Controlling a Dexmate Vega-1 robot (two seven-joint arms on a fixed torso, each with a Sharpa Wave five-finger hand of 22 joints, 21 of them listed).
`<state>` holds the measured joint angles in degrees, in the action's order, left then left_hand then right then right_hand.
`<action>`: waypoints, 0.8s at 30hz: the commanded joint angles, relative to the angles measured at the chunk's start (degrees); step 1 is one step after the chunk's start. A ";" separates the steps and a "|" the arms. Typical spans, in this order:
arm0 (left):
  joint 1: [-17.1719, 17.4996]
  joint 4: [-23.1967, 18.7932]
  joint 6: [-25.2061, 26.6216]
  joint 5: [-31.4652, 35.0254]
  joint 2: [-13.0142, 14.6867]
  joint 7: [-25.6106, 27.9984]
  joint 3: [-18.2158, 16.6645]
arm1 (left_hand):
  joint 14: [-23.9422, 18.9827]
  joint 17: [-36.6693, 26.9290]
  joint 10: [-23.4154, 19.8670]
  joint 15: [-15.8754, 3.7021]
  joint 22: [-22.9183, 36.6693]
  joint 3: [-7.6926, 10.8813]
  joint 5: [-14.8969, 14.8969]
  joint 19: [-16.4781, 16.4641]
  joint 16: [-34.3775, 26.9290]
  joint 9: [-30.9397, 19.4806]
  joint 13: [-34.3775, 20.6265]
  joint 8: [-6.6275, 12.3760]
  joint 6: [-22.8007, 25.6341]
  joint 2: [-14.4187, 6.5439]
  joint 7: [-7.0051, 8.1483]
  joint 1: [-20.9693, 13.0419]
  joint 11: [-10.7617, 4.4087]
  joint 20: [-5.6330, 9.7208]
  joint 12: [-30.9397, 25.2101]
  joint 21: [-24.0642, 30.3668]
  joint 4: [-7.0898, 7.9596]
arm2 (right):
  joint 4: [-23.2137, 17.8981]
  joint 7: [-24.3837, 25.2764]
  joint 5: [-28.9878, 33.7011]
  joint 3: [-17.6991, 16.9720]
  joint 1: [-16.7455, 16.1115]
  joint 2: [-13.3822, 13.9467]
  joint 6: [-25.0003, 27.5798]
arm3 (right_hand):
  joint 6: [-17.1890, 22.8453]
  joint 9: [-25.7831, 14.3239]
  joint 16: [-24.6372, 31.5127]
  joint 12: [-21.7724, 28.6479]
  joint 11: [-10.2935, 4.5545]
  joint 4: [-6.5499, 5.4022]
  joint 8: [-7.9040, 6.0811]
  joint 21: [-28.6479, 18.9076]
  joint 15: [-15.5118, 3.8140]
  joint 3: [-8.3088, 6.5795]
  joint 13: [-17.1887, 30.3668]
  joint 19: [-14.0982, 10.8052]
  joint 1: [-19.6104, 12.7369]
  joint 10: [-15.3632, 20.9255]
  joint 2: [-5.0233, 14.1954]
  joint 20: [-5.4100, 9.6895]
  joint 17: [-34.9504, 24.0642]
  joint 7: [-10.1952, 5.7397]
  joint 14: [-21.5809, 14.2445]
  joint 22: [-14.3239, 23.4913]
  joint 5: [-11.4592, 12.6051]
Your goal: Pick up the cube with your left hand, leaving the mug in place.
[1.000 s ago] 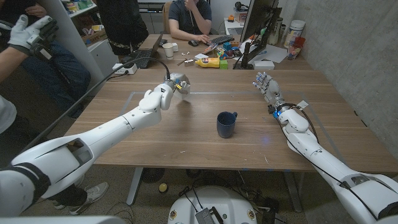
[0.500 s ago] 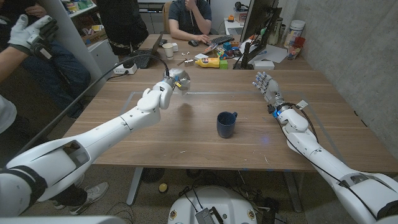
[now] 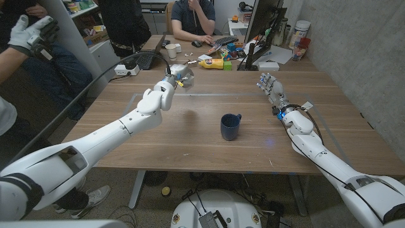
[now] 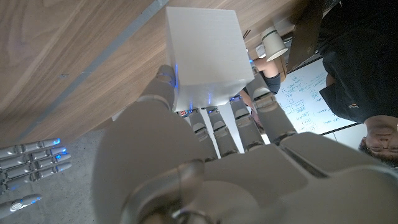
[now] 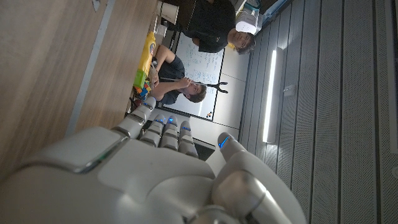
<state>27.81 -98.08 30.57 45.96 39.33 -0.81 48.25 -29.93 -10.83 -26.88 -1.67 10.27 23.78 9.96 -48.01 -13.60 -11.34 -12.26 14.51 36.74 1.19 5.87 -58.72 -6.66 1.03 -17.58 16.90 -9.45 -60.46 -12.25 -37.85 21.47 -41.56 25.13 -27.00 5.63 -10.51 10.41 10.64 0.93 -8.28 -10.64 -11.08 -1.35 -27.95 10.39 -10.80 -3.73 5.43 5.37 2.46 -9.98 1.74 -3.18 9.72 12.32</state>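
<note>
My left hand holds a pale silvery cube up in the air over the far left part of the wooden table. The left wrist view shows the cube as a white block gripped between thumb and fingers. A dark blue mug stands upright near the table's middle, well apart from the cube and to its right. At the far right of the table, my right hand stays open with fingers extended, holding nothing; its back appears in the right wrist view.
At the table's far edge lie a yellow bottle, a white cup, a laptop and a monitor. A person sits behind them. Another person's gloved hand shows at the far left. A black cable trails off the left side.
My left hand has raised the cube higher and slightly farther from me. The mug and my right hand have not moved.
</note>
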 commanded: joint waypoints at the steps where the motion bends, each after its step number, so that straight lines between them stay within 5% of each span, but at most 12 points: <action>1: 1.72 -3.18 0.19 2.14 0.46 2.25 -1.90 | -1.74 -0.17 -0.92 -7.37 0.11 0.43 0.22 -1.64 0.04 -0.28 -0.05 0.09 1.07 -6.59 -0.19 -6.23 -0.10 1.04 0.09 -0.02 0.65 | 0.00 0.03 0.05 0.04 -0.03 -0.01 -0.21 | 0.04 -0.10 0.23 0.29 0.06 0.26 -0.35 -0.20 0.13 -0.12 0.21 -0.10 -0.08 0.32 2.38 2.27 -0.12 -0.05 -0.42 0.21 0.52; 24: 4.61 -7.75 1.43 5.32 0.89 4.74 -5.14 | -2.69 -0.15 -2.28 -7.49 0.16 0.59 0.20 -2.04 0.41 -0.30 -0.03 -0.15 2.31 -6.88 -0.42 -6.35 -0.35 1.35 0.25 -0.06 0.70 | -2.68 0.80 0.35 -0.08 -1.50 0.91 -0.21 | 0.17 -0.10 0.26 0.37 0.08 0.28 -0.38 -0.16 0.09 -0.16 0.21 0.05 -0.09 0.74 2.36 2.35 -0.12 0.01 -0.70 0.21 0.51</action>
<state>31.28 -103.73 31.36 49.89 40.03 3.11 44.47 -31.16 -10.79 -28.63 -1.83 10.26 23.78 9.99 -48.21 -13.40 -11.30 -12.23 14.17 38.51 1.34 5.32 -58.86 -7.17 1.03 -17.27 16.89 -9.45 -61.86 -11.81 -37.70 21.52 -42.32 25.56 -27.14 5.63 -10.52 10.41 10.64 1.14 -8.29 -10.64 -11.08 -1.03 -27.94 10.40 -10.80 -3.73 5.63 5.37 2.46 -9.98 1.74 -3.49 9.72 12.32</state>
